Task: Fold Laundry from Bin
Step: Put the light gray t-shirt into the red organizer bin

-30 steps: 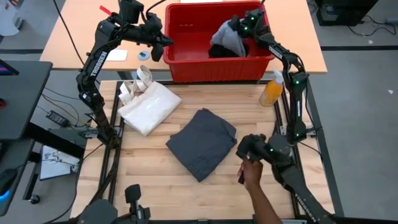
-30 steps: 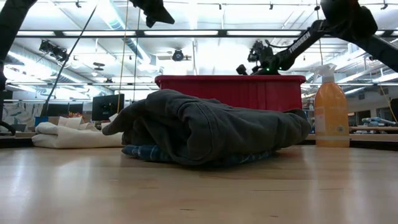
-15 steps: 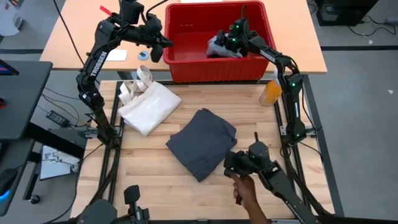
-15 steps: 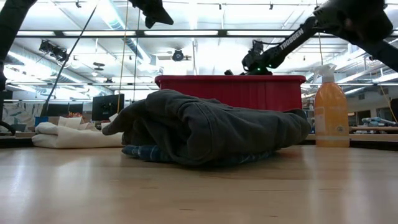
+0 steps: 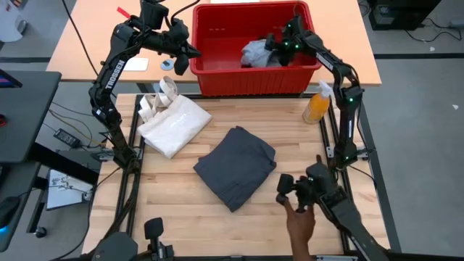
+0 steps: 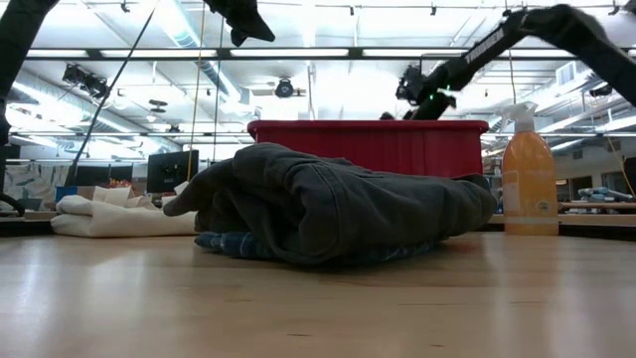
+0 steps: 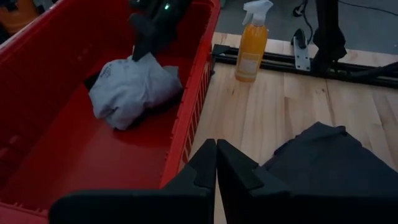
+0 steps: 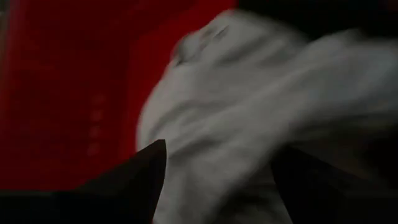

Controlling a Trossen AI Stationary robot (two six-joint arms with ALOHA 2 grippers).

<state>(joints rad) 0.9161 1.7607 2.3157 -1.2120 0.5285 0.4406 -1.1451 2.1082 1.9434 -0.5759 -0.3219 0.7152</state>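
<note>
Right gripper (image 5: 275, 45) over the red bin (image 5: 217, 72), fingers (image 8: 130, 180) spread apart just above the light grey piece (image 5: 255, 52), gripping nothing. Left gripper (image 5: 183, 64) pressed together and empty, beside the bin's other end. Charcoal-grey piece (image 5: 235, 165) folded mid-table, plaid edge beneath it. Cream tote (image 5: 172, 123) alongside; orange spray bottle (image 5: 317, 104) near the bin. A person's hand (image 5: 299, 221) at the table's near edge.

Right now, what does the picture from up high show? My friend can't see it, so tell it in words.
The right pincer hangs open over a light grey cloth inside a red bin. The left pincer waits shut beside the bin. On the wooden table lie a folded dark grey garment, a white bag and an orange spray bottle.
</note>
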